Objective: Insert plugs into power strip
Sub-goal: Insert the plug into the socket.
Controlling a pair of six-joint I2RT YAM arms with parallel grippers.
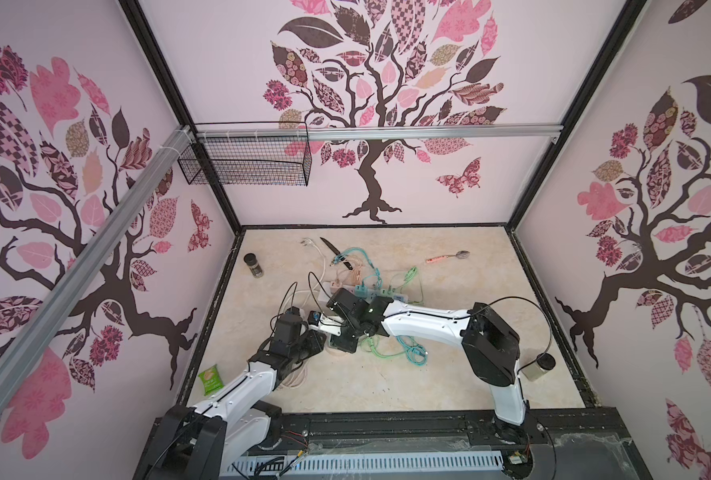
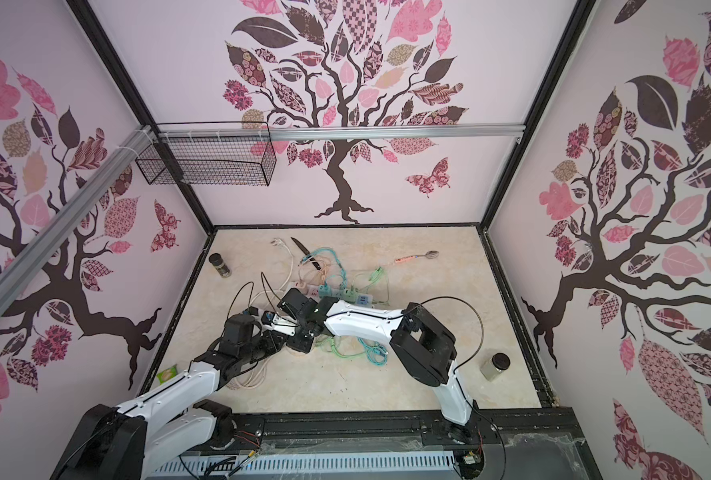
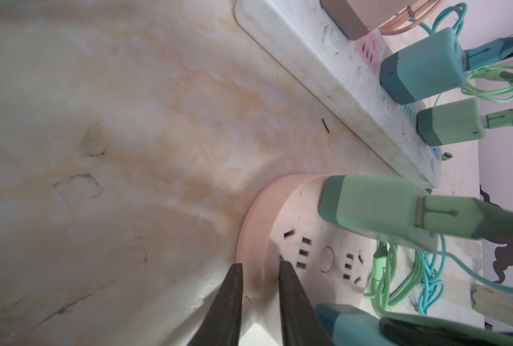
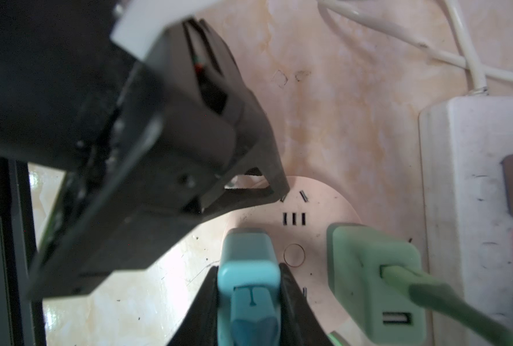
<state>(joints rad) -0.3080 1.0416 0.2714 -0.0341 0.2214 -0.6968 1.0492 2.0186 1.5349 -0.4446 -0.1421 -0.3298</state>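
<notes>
Crowding the table's (image 1: 449,386) middle in both top views, the two arms meet over the power strip (image 1: 399,298), hiding its near end; bare marble lies open toward the near edge and the right wall. A green packet (image 1: 211,378) carries print too small to read.

Left wrist view: the left gripper (image 3: 259,265) pinches the rim of a round pink socket disc (image 3: 282,215) near the strip, where a peach plug (image 3: 348,15), half cut off, a teal plug (image 3: 423,66) and a mint plug (image 3: 450,122) stand.

Right wrist view: the right gripper (image 4: 249,268) squeezes the held teal plug (image 4: 249,254) upright on the disc, its prongs hidden, beside the disc's mint plug (image 4: 369,263).
</notes>
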